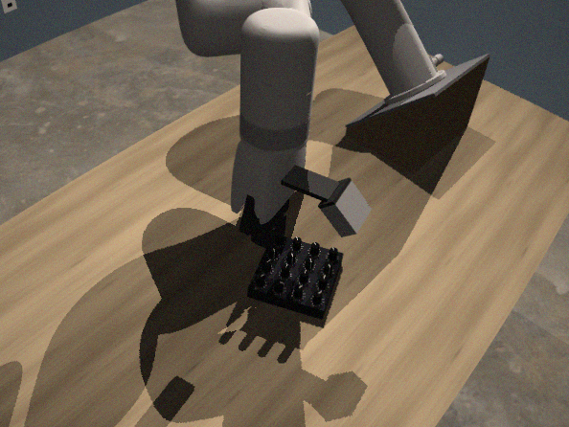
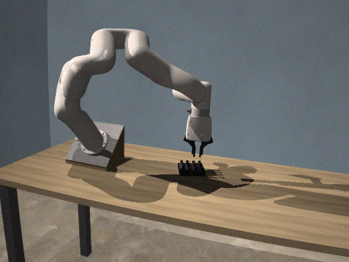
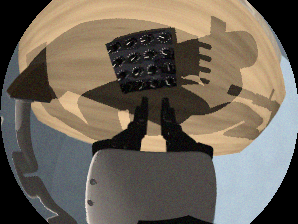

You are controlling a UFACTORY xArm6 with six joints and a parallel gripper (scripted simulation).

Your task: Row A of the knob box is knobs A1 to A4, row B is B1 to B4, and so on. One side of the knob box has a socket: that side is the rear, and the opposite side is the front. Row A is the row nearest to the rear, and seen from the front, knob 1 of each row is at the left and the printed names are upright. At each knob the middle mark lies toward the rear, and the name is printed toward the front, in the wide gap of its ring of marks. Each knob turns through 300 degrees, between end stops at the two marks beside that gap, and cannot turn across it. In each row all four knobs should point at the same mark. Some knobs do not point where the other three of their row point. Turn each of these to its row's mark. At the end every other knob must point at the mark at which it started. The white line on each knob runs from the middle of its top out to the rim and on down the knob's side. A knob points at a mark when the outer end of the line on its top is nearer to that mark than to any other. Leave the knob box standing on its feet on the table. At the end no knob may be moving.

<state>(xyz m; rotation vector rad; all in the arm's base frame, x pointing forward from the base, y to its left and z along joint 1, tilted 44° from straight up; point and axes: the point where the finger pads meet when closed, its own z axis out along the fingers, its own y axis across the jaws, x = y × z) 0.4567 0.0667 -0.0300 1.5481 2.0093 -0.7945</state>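
Note:
The black knob box (image 1: 297, 278) stands on its feet on the wooden table, with four rows of small black knobs; their white lines are too small to read. It also shows in the exterior view (image 2: 191, 168) and in the wrist view (image 3: 143, 60). My gripper (image 2: 197, 154) points straight down and hangs a little above the box's edge nearest the exterior camera, touching no knob. Its fingers stand a narrow gap apart with nothing between them, which the wrist view (image 3: 153, 104) also shows. In the overhead view the gripper (image 1: 265, 235) is mostly hidden behind the wrist.
The arm's grey wedge base (image 2: 97, 147) stands on the table behind and to the left of the box. The wrist camera block (image 1: 337, 198) juts out sideways above the box's rear. Broad arm shadows lie over the table around the box.

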